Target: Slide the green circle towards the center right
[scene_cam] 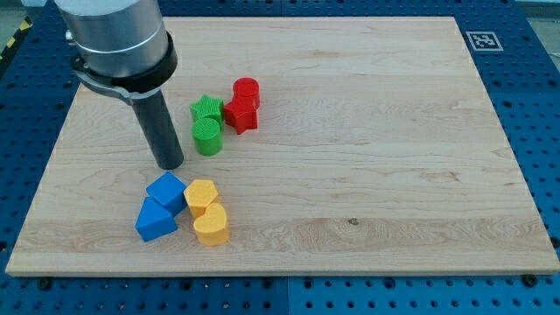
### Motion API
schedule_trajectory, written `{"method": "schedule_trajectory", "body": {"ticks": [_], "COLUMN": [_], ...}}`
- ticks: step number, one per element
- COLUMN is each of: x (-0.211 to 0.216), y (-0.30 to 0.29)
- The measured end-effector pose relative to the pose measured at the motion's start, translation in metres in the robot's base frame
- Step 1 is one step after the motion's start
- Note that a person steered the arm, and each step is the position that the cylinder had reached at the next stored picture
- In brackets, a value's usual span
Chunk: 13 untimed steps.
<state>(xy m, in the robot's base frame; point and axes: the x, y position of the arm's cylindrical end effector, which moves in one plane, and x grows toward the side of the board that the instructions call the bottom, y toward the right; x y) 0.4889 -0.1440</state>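
Note:
The green circle (207, 137) stands on the wooden board (367, 157), left of centre. A green star-shaped block (207, 109) sits just above it, touching it. My tip (169, 164) rests on the board to the left of the green circle and slightly below it, a short gap apart. The dark rod rises from the tip to the grey arm housing (118, 39) at the view's top left.
Two red blocks (243, 103) sit right of the green star, one a cylinder and one star-like. Two blue blocks (160, 206) and two yellow blocks (206, 210) lie below my tip. A marker tag (482, 40) is at the board's top right corner.

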Motion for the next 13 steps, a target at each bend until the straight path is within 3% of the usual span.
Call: {"method": "schedule_trajectory", "body": {"ticks": [5, 6, 7, 13], "x": [-0.044, -0.034, -0.017, -0.014], "y": [0.013, 0.022, 0.041, 0.185]}}
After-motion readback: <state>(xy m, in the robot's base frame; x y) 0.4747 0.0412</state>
